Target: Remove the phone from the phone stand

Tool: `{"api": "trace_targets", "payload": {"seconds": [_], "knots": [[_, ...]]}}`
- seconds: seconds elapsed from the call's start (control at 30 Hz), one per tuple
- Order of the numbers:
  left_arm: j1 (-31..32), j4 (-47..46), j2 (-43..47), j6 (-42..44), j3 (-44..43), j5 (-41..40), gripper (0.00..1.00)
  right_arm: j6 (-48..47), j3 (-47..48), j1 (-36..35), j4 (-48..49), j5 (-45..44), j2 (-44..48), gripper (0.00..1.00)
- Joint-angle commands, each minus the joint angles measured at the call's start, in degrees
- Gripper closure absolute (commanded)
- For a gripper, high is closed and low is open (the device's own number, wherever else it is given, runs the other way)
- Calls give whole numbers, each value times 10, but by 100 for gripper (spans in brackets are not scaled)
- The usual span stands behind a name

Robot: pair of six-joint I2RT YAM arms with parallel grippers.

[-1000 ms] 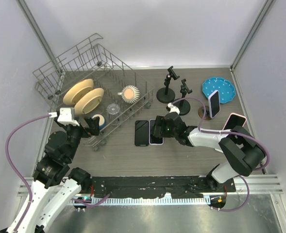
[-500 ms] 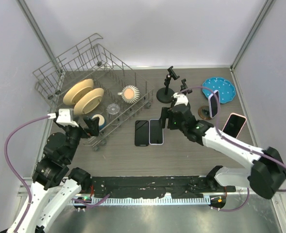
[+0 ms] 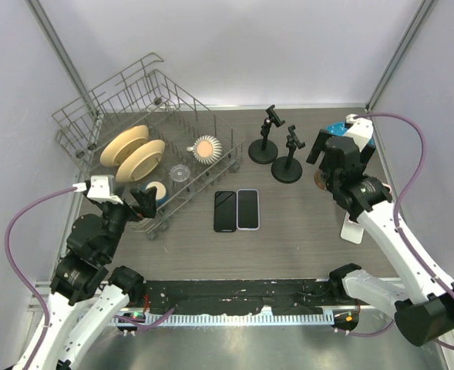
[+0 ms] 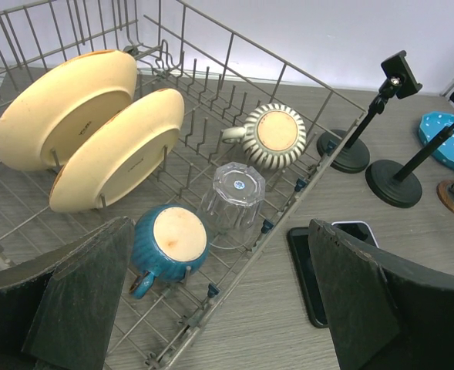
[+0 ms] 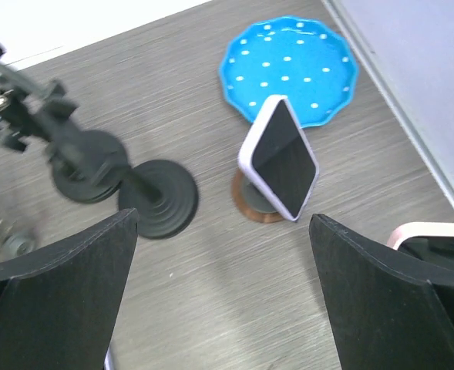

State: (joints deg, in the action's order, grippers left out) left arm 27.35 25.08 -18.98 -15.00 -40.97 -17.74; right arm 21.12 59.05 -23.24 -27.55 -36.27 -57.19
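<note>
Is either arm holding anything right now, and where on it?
Nothing is held. The right gripper hovers with jaws wide open above the phone, which sits on its stand; the left gripper is open too.

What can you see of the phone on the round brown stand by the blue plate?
The phone has a dark, blank screen in a pale case with rounded corners. It leans tilted on the round brown stand, its lower end hiding the mount. The blue dotted plate lies just beyond it. The right tool is open above it, not touching.
</note>
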Motion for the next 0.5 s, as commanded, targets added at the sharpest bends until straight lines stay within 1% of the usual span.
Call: {"api": "trace_targets", "payload": {"seconds": [0.0,0.07,0.13,0.3,0.47], "knots": [[-3,-24,9,0,4,9,0,-9,37,53,-3,-42,-48,2],[-3,-23,11,0,5,8,0,-4,41,83,8,-37,-77,2],[-2,-24,14,1,5,7,0,-2,47,96,30,-33,-99,4],[-1,-26,18,0,9,14,0,0,73,120,53,-44,-180,18],[0,-27,18,1,10,12,1,-3,83,124,86,-43,-223,28]]}}
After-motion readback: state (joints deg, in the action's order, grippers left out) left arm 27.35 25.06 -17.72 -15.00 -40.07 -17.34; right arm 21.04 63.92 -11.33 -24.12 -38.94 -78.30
